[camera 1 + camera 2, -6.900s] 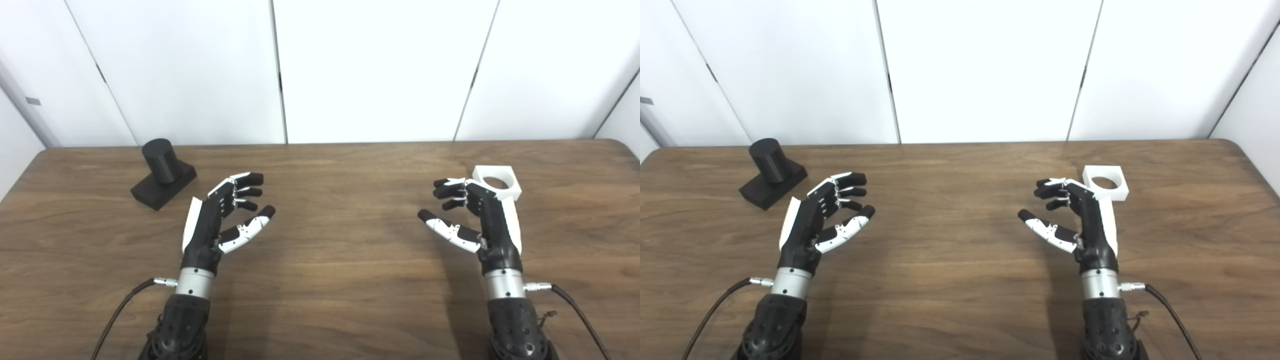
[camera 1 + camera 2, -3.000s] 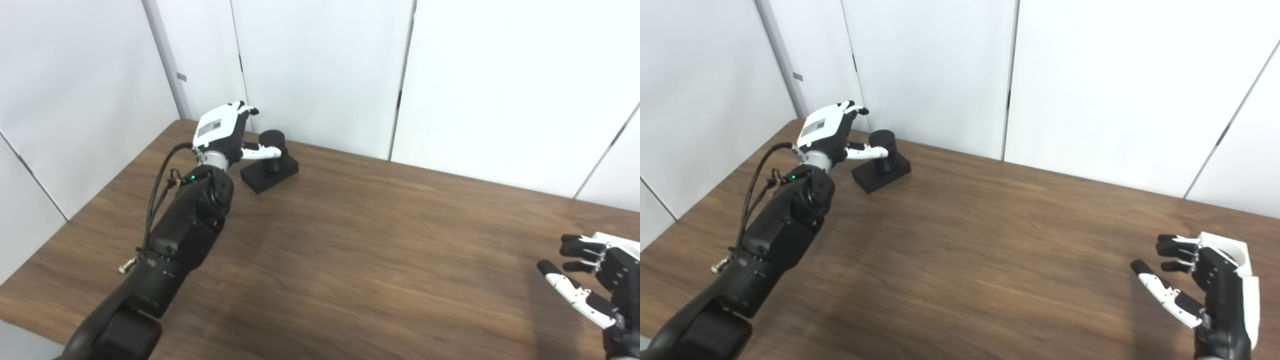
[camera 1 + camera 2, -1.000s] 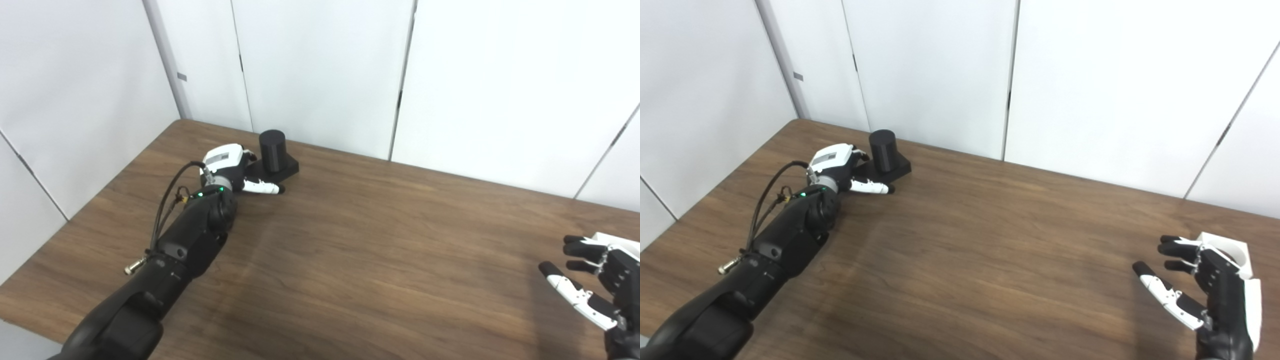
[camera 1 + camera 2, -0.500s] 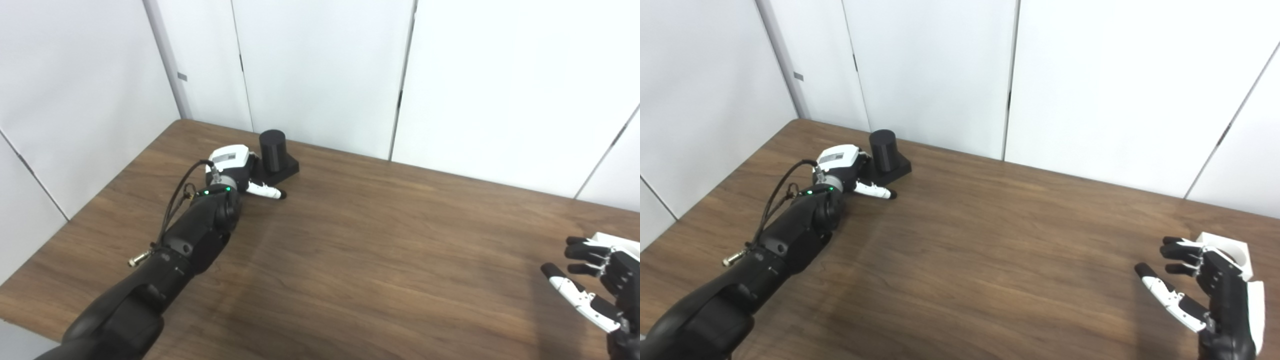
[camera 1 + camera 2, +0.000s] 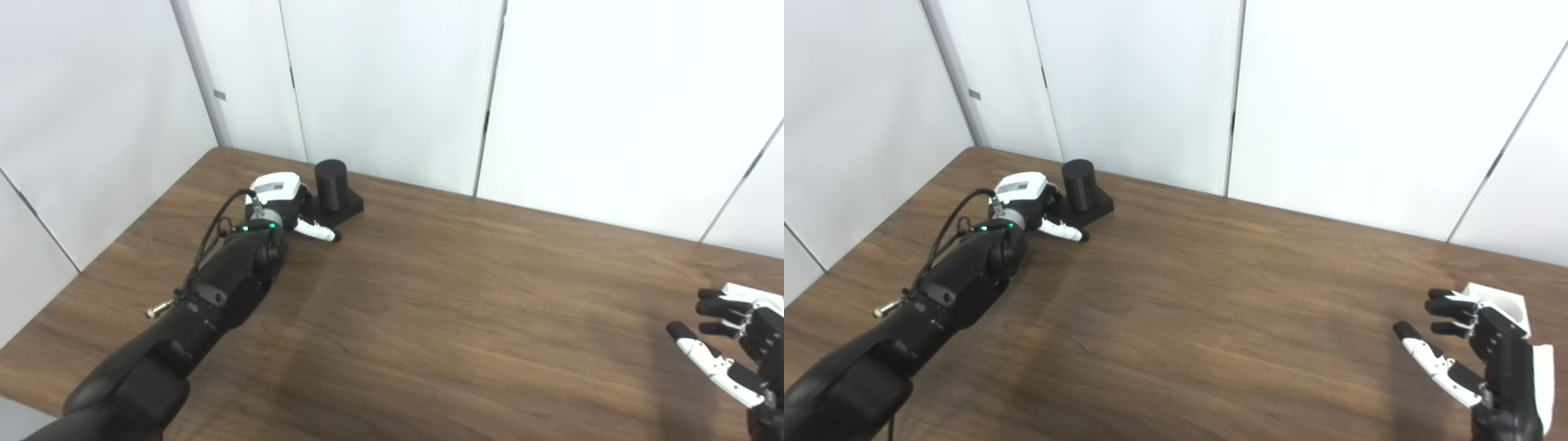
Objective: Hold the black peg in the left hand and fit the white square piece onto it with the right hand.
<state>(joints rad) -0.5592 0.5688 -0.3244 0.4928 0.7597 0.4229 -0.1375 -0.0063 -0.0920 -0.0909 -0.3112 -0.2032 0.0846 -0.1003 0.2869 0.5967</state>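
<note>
The black peg (image 5: 331, 177) stands upright on its black block base (image 5: 346, 206) at the table's far left, near the wall. My left hand (image 5: 277, 197) rests against the base's left end, white back upward. Its thumb (image 5: 316, 231) stretches along the table in front of the base, while the other fingers are hidden behind the hand. The peg stands on the table, not lifted. My right hand (image 5: 1488, 361) hovers open at the lower right, palm to the left. Just behind it, partly hidden, the white square piece (image 5: 1502, 302) with its round hole lies on the table.
The brown wooden table (image 5: 441, 306) runs up to white wall panels right behind the peg. Its left edge slants close to my left arm. A cable loops off the left wrist (image 5: 214, 229).
Over the last second my left hand has edged slightly away from the peg's base, thumb still out in front. The view has shifted slightly. The peg and my right hand have stayed put.
</note>
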